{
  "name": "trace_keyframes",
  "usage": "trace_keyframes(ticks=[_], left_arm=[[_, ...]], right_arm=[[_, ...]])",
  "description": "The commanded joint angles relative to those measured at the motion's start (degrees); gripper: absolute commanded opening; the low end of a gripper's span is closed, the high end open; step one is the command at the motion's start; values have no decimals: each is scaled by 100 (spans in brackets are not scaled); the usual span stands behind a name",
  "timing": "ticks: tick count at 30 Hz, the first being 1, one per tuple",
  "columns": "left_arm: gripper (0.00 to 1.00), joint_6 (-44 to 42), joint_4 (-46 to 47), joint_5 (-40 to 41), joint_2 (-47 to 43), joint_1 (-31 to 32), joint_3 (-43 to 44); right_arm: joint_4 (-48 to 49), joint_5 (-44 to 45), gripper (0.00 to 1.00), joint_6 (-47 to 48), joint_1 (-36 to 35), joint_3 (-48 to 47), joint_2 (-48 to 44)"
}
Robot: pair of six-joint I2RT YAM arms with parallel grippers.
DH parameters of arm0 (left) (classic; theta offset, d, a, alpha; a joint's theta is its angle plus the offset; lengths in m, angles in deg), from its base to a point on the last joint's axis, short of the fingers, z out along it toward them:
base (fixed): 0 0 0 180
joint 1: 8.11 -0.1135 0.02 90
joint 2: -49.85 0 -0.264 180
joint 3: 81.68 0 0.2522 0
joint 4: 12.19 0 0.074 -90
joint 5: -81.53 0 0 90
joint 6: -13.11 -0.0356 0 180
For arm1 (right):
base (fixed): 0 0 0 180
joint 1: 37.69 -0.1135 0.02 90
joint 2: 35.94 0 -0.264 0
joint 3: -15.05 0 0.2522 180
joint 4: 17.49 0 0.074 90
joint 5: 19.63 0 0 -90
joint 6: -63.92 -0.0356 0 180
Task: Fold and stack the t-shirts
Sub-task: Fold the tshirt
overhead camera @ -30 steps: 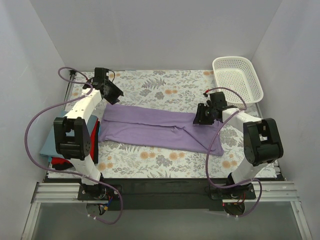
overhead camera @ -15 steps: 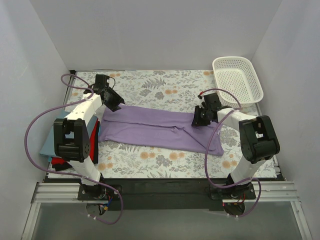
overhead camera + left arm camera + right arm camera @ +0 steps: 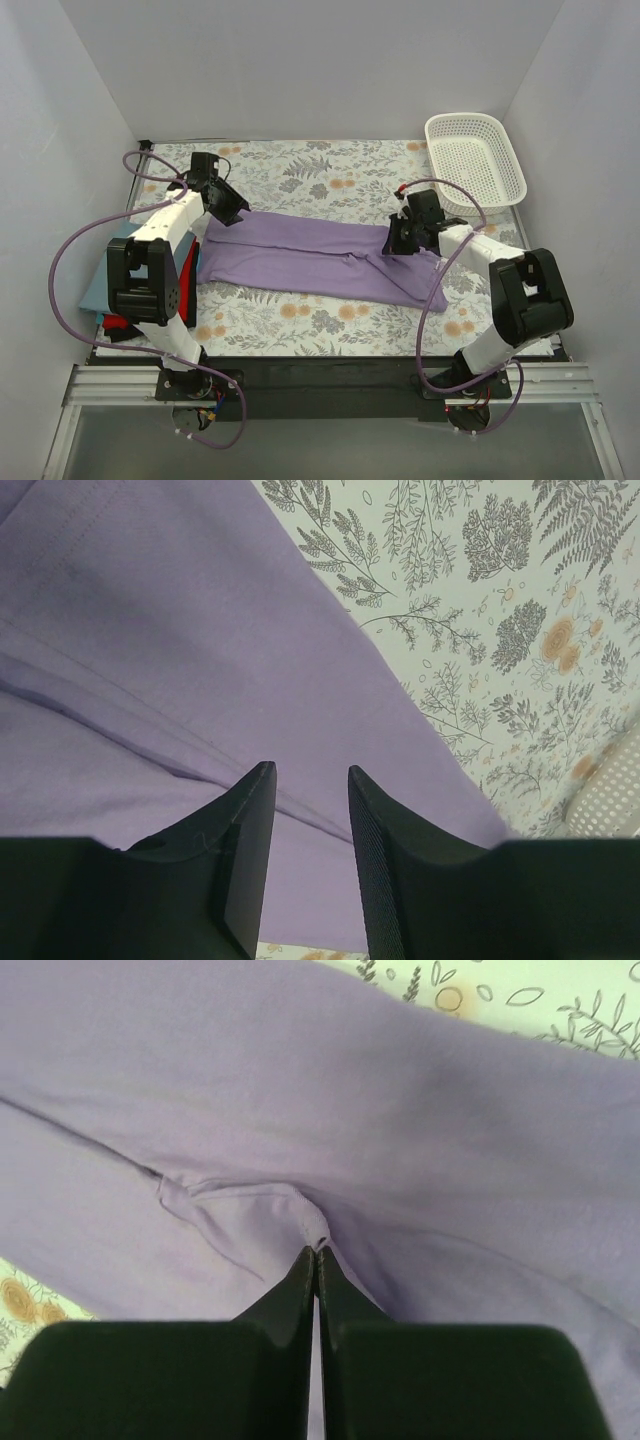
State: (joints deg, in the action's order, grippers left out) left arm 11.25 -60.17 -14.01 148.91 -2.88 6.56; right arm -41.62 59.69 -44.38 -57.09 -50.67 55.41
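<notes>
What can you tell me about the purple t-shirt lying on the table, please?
The purple t-shirt is soft, plain lilac cloth with stitched seams. It is laid out as a long, flat band across the floral table cover, running left to right, with its right end nearer the arms. The right gripper is shut, pinching a puckered bit of cloth near the right end. The left gripper is open over the left end; it does not touch the cloth.

No text, label, brand, number or sign can be read in any view.
</notes>
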Motion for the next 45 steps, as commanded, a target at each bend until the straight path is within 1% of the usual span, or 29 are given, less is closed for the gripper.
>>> trace_keyframes(ticks=[1, 11, 24, 32, 33, 35, 36, 39, 42, 45], left_arm=[[34, -95, 55, -105, -318, 21, -100], [33, -130, 108, -140, -388, 48, -311], [33, -201, 108, -158, -458, 57, -425], [33, -236, 100, -175, -467, 65, -478], [33, -253, 99, -184, -476, 65, -469], [33, -253, 99, -184, -476, 65, -504], [33, -262, 108, -184, -485, 65, -504], [33, -280, 108, -211, -459, 74, -504], [33, -306, 108, -228, -458, 92, -504], [34, -376, 99, -254, -450, 127, -513]], right_arm=[[88, -119, 1, -129, -143, 178, -372], [246, -84, 1, -393, -609, 617, -768], [413, 232, 1, -780, -1347, 942, -970], [431, 347, 1, -885, -1593, 1022, -970], [439, 347, 4, -894, -1620, 1030, -979], [422, 347, 13, -920, -1637, 1057, -1014], [422, 338, 23, -947, -1646, 1057, -1075], [422, 215, 41, -999, -1646, 1031, -1268], [317, 224, 46, -1035, -1646, 952, -1497], [46, 504, 48, -1096, -1629, 899, -1751]])
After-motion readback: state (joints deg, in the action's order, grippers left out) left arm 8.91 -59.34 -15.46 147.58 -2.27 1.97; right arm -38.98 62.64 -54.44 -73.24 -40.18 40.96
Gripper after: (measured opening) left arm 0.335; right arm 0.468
